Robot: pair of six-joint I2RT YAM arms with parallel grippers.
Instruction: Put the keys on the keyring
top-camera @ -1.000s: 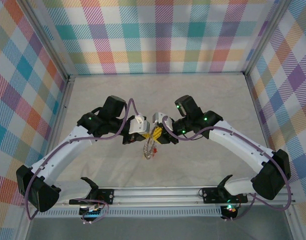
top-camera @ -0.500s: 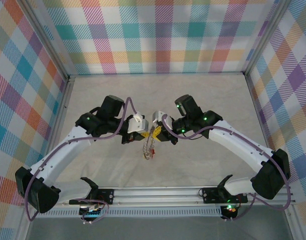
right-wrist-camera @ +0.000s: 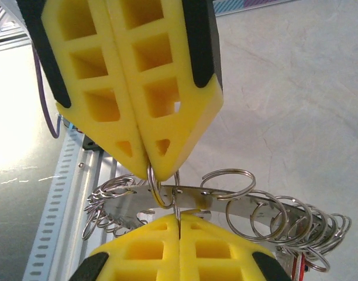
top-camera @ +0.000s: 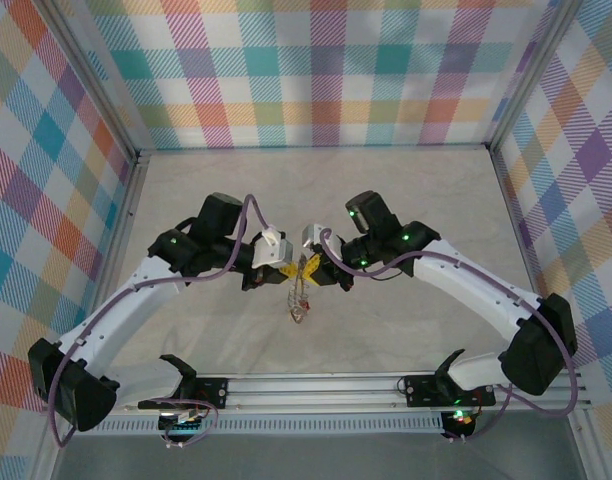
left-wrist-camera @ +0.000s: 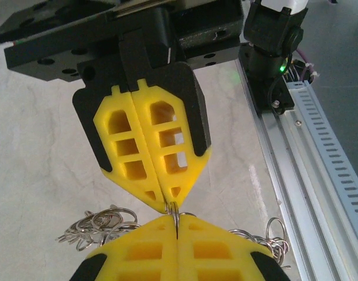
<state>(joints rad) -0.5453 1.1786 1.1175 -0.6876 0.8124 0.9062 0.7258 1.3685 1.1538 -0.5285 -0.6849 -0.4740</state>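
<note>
The left gripper and right gripper are meeting tip to tip mid-table, keyring dangling beneath; arms are fencing the near half, table lying open beyond.

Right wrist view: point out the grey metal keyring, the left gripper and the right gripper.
grey metal keyring (right-wrist-camera: 217,200), right wrist view, its flat band.
left gripper (right-wrist-camera: 151,168), right wrist view, between its shut yellow fingertips.
right gripper (right-wrist-camera: 179,221), right wrist view, between its shut yellow fingertips.

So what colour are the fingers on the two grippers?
The fingers are bright yellow with black backing. The left wrist view shows them best.
</note>
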